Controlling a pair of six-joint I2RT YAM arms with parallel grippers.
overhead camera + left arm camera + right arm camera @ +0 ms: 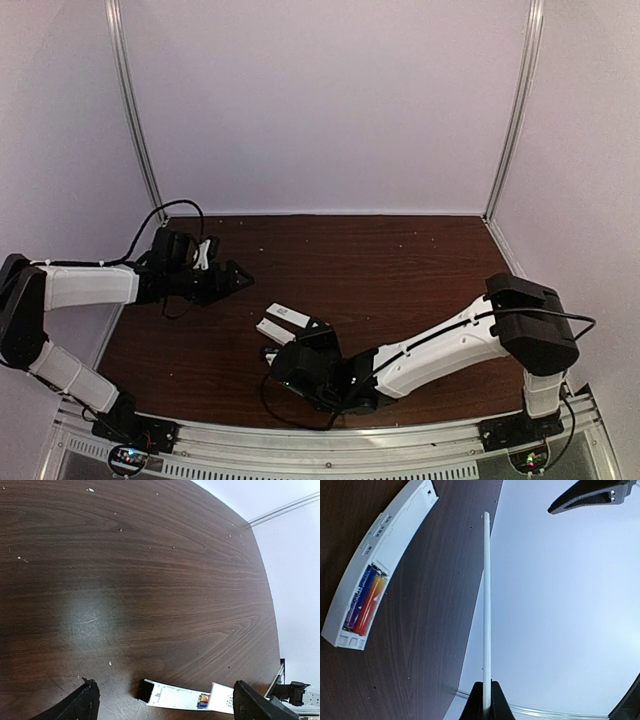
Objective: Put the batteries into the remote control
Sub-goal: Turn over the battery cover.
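The white remote control (375, 565) lies on the dark wooden table with its slot face up. Both batteries sit side by side in the slot, the blue-purple one (360, 600) beside the red-orange one (371, 605). My right gripper (486, 687) is shut on a thin white cover strip (485, 605), seen edge-on and held above the table beside the remote. From above, the right gripper (292, 360) hovers just in front of the remote control (287, 317). My left gripper (235, 278) stands open at the left, empty; the remote control (185, 698) lies on the table below it.
The table's far edge (330, 214) meets the white back wall. Metal frame posts (135, 120) rise at both back corners. The right arm's white link (450, 345) stretches across the near right of the table.
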